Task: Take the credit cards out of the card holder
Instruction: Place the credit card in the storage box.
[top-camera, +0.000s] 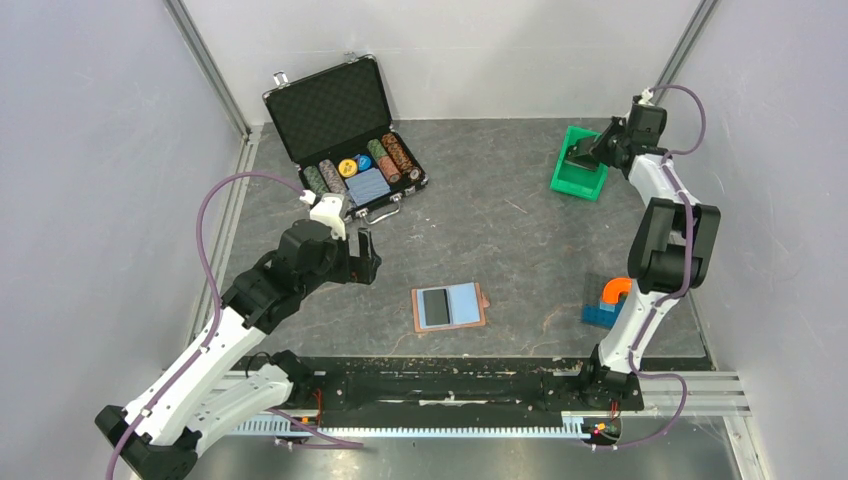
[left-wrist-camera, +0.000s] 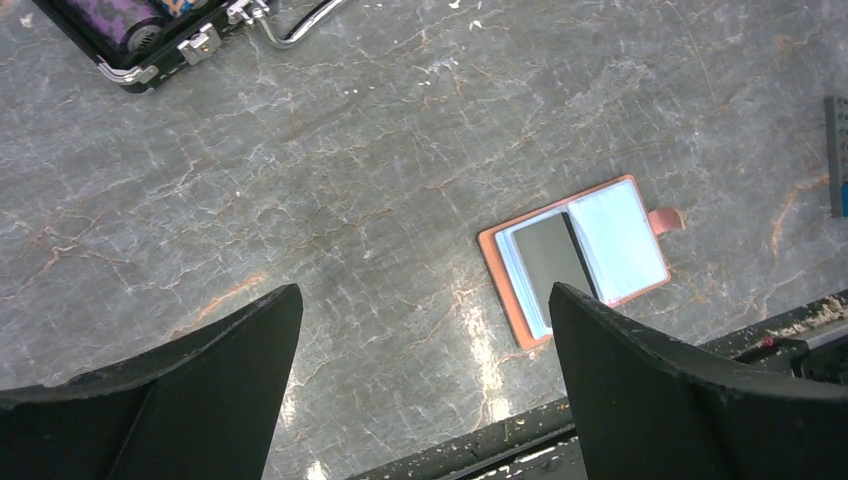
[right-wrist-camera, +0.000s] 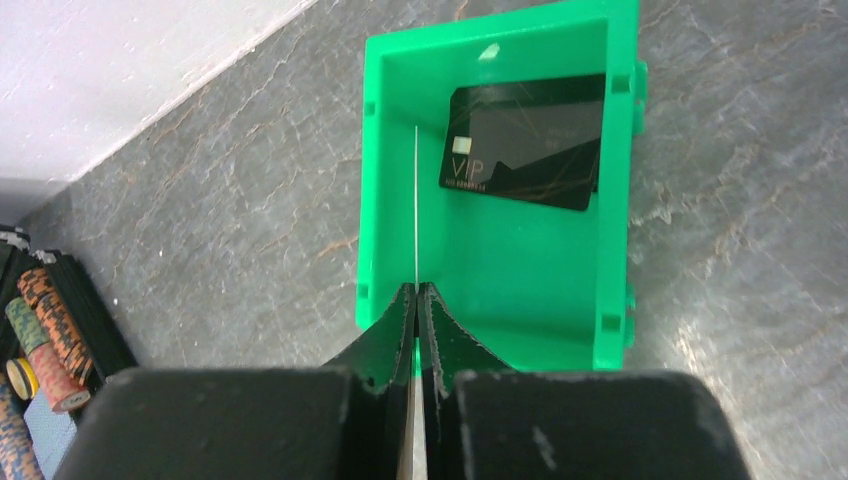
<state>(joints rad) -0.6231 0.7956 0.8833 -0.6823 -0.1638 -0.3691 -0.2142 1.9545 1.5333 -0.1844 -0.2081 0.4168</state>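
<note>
Table (top-camera: 520, 240), grey marbled surface. Item one: card holder (top-camera: 450, 307), brown bifold with light blue lining, lying open and flat near the front edge between the two arm bases, clasp tab on its right side. Contents: one dark grey card (top-camera: 434, 305) on the left half; the right half shows only pale lining. In the left wrist view the card holder (left-wrist-camera: 575, 260) and its dark grey card (left-wrist-camera: 552, 255) lie just ahead of the right-hand finger. Item two: green bin (right-wrist-camera: 370, 200), open-topped plastic, at the far right of the table. Contents: one black VIP card (right-wrist-camera: 525, 140) lying askew at the far end, by the right wall. Item three: poker chip case (top-camera: 345, 135), black, lid raised, at the far left. Contents: rows of poker chips (top-camera: 385, 160) and a blue patterned pack (top-camera: 367, 187) at the front. Item four: blue and orange object (top-camera: 608, 300), beside the right arm, contents not discernible. Left gripper (left-wrist-camera: 425, 300): fingers spread wide, holding nothing, above bare table between the case and the card holder. Right gripper (right-wrist-camera: 417, 290): fingers pressed together on a thin card (right-wrist-camera: 415, 200) seen edge-on as a pale line, held upright over the near left part of the green bin.
</note>
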